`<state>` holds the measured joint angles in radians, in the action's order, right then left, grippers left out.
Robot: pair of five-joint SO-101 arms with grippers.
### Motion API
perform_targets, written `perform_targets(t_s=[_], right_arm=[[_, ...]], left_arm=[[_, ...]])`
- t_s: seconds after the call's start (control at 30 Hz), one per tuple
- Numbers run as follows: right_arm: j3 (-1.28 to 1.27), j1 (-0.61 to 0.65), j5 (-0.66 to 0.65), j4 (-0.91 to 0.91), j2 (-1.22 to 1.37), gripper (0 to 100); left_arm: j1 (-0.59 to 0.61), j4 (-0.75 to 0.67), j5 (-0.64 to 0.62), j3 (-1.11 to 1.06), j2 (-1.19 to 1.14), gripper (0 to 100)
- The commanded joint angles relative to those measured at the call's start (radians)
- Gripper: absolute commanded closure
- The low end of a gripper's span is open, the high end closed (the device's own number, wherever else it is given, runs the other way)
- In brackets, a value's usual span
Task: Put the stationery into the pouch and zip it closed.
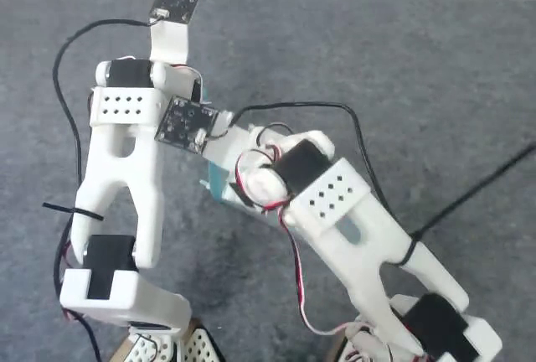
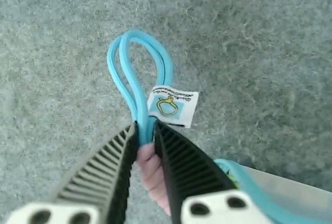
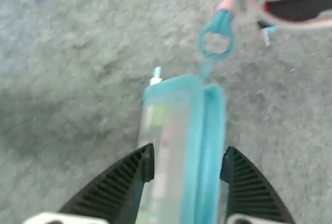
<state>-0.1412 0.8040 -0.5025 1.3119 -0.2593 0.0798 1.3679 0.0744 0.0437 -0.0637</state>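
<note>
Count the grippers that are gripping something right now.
2. The left gripper is shut on a teal cord loop that carries a small tag. The right gripper clamps the clear, teal-edged pouch across its sides.

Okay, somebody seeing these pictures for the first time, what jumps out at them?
The bright turquoise loop with its white tag, pinched in the left gripper above the grey mat. Then the clear, turquoise-edged pouch clamped in the right gripper, its ring pull lying past its end.
</note>
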Motion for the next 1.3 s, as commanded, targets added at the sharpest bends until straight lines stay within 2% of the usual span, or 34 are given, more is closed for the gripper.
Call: perform_targets(t_s=[0.0, 0.57, 0.87, 1.03, 1.17, 1.27], right_arm=[[0.043, -0.03, -0.017, -0.053, 0.027, 79.8], [0.12, -0.03, -0.014, -0.208, 0.249, 80.1], [0.114, -0.008, -0.012, -0.272, 0.266, 80.1], [0.114, -0.008, 0.072, -0.297, 0.268, 80.1], [0.114, -0.01, 0.08, -0.295, 0.265, 80.1], [0.12, -0.013, 0.155, -0.302, 0.26, 80.1]], left_arm=[[0.0, 0.0, 0.018, 0.005, 0.02, 99], [0.038, -0.043, 0.066, -0.047, 0.02, 99], [0.08, -0.044, 0.063, -0.044, 0.018, 99], [0.115, -0.066, -0.054, -0.038, 0.026, 99], [0.133, -0.094, -0.124, -0.022, 0.021, 99], [0.13, -0.097, -0.141, -0.022, 0.02, 99]])
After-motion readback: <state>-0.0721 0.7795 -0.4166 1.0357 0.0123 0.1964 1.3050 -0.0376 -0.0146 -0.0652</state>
